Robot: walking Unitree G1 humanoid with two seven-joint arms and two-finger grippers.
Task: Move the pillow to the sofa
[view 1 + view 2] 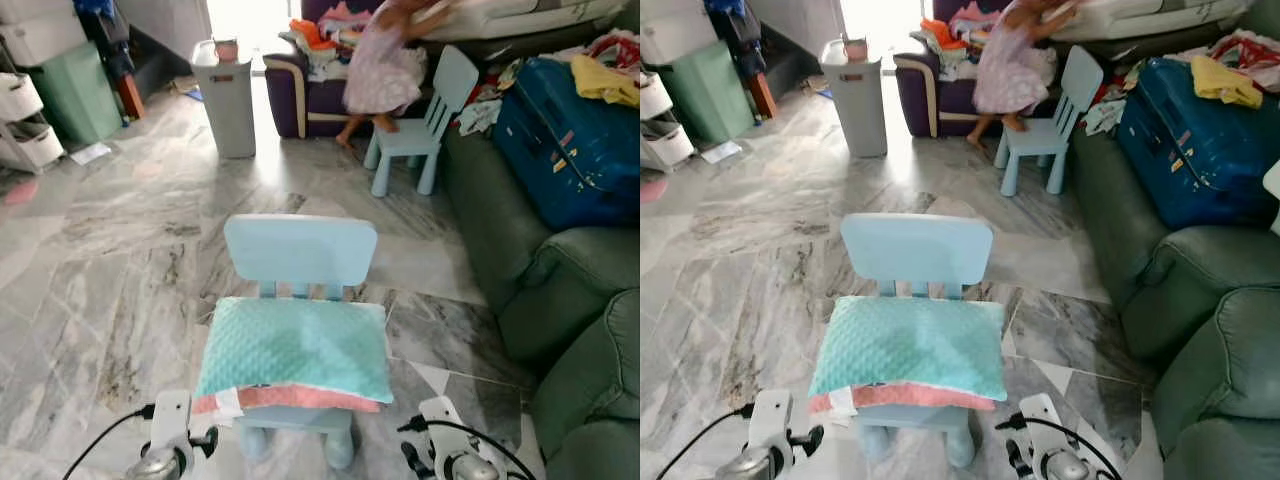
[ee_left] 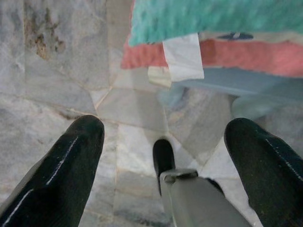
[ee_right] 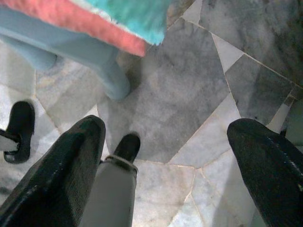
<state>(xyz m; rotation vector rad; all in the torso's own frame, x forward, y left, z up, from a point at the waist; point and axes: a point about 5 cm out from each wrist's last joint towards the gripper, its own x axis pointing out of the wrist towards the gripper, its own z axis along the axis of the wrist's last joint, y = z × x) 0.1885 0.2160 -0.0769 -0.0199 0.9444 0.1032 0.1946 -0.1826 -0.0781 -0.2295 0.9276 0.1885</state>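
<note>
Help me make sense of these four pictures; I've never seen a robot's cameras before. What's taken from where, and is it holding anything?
The two wide pictures come from the humanoid robot's head, looking down. Before it stands a small light-blue plastic chair with a teal dimpled pillow with a coral edge lying on its seat. The dark green sofa is on the robot's right, with a blue suitcase on it. Farther off, a person stands by a second chair. The two close pictures look along each wrist's black fingers: the left gripper and right gripper both have jaws open over the marble floor, below the pillow's edge. Nothing is held.
</note>
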